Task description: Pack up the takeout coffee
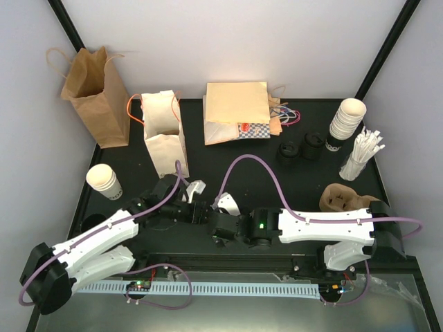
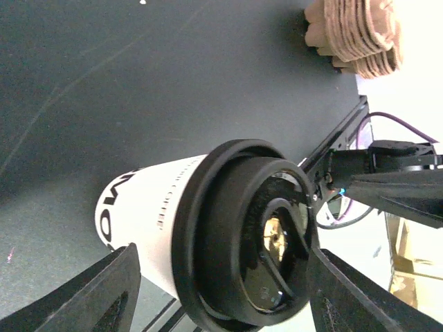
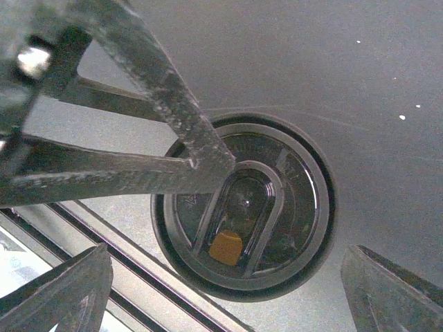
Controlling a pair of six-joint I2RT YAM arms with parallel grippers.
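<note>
Near the counter's (image 1: 208, 162) 6 o'clock edge, the left hand (image 2: 225, 256) is at the takeout coffee (image 2: 159, 207), grip unclear, right hand (image 3: 228, 252) open over its lid (image 3: 284, 173); likely light, crushable paper, best held mid-wall.

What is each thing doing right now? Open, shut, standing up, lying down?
Coffee: upright, lid on.
Left gripper: at the coffee, grip unclear.
Right gripper: open, above the coffee.
Brown bag: standing, open.
White bag: standing, open.
Cream bag: lying flat.
Loose lids: on no cup.
Left cups: stacked, no lid.
Right cups: stacked, no lid.
</note>
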